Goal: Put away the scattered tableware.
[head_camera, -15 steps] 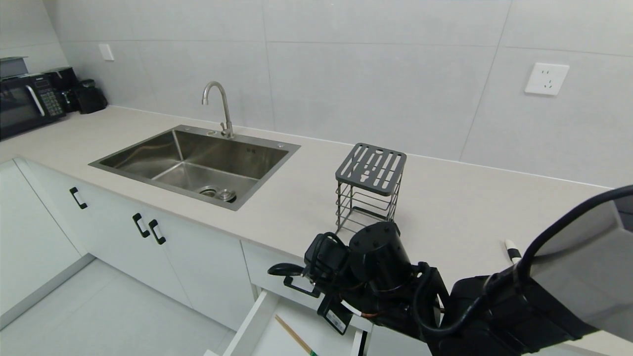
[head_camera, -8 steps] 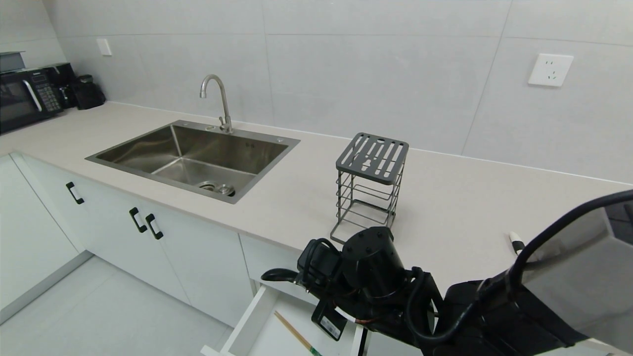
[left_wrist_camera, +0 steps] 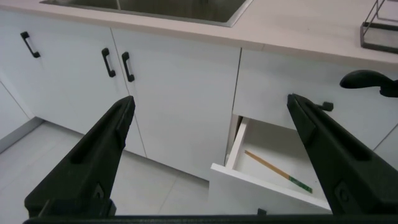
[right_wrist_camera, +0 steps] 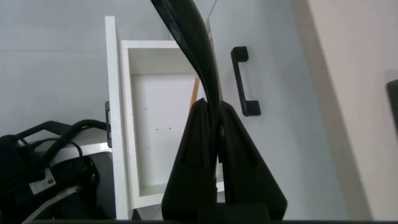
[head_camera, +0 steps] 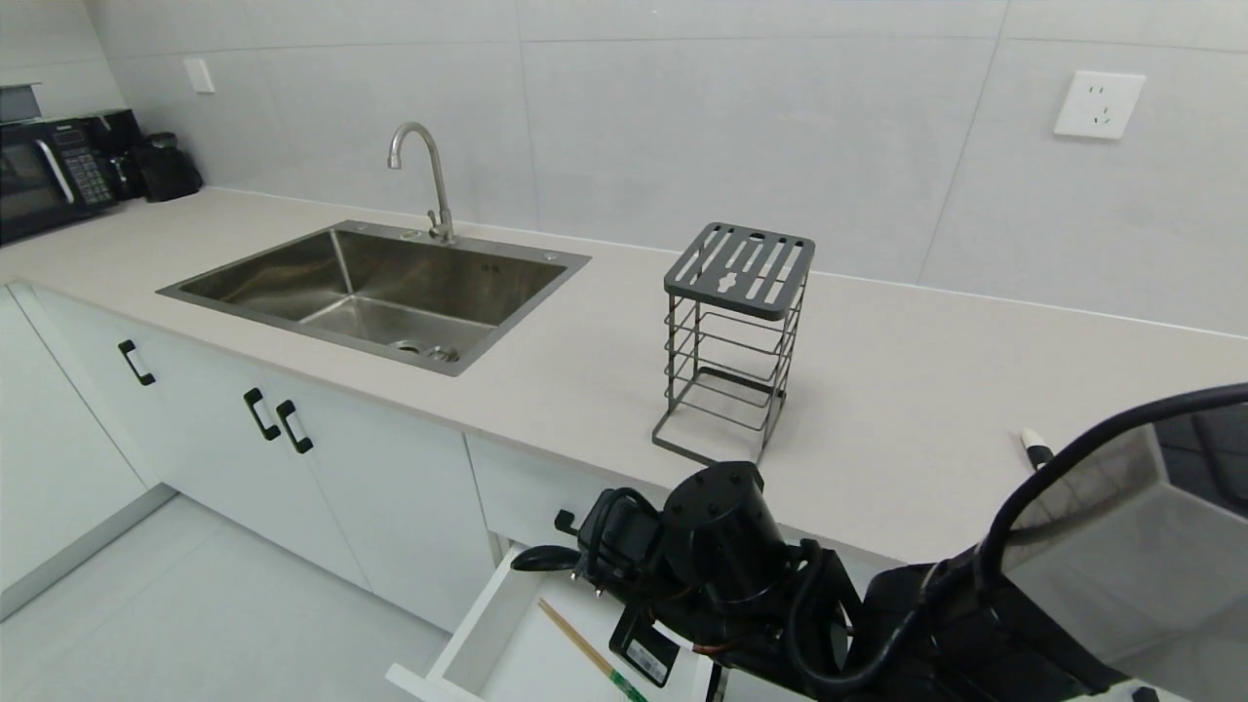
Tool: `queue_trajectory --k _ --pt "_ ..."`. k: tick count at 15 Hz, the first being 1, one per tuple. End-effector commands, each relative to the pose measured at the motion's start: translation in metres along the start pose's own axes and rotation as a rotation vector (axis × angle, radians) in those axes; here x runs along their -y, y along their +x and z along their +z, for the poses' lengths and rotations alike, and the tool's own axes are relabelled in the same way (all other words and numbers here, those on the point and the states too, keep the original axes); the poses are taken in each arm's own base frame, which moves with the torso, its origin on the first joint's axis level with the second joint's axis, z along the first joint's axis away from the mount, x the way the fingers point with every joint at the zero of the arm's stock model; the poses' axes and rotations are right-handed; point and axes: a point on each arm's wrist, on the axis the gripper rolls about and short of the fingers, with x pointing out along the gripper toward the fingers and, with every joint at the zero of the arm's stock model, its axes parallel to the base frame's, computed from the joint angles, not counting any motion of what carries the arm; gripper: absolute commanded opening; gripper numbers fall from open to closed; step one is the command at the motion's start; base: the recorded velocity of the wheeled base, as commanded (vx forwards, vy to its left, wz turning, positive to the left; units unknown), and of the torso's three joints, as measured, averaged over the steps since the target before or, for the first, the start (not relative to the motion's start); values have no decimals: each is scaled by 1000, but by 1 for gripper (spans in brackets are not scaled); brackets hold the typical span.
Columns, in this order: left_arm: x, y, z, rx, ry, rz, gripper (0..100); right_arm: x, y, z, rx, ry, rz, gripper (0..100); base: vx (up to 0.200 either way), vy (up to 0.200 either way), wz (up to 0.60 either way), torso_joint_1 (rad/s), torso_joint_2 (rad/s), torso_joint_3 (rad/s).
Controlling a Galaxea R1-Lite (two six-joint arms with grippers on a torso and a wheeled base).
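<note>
We hold the black long-handled spoon [head_camera: 544,558] clamped in our right end effector [right_wrist_camera: 211,118] over the open white drawer [head_camera: 476,629], its long axis level, bowl pointing to 9 o'clock in the head view. Our left end effector [left_wrist_camera: 210,102] gapes wide.

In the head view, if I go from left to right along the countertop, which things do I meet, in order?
Microwave → sink → wire rack → small white and black pen-like object.
</note>
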Motion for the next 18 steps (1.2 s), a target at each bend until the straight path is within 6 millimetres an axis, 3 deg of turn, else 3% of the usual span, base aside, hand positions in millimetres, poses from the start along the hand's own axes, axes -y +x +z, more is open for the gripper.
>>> queue_trajectory --k 1,13,18 --pt "0 0 0 0 0 0 100 -1 2 -2 -5 -1 3 0 0 0 0 -149 310 144" --pt "0 0 0 0 0 0 100 -1 8 -2 -6 1 7 0 0 0 0 -231 452 213" --pt "0 0 0 0 0 0 100 6 20 9 32 7 -11 0 0 0 0 -245 431 185"
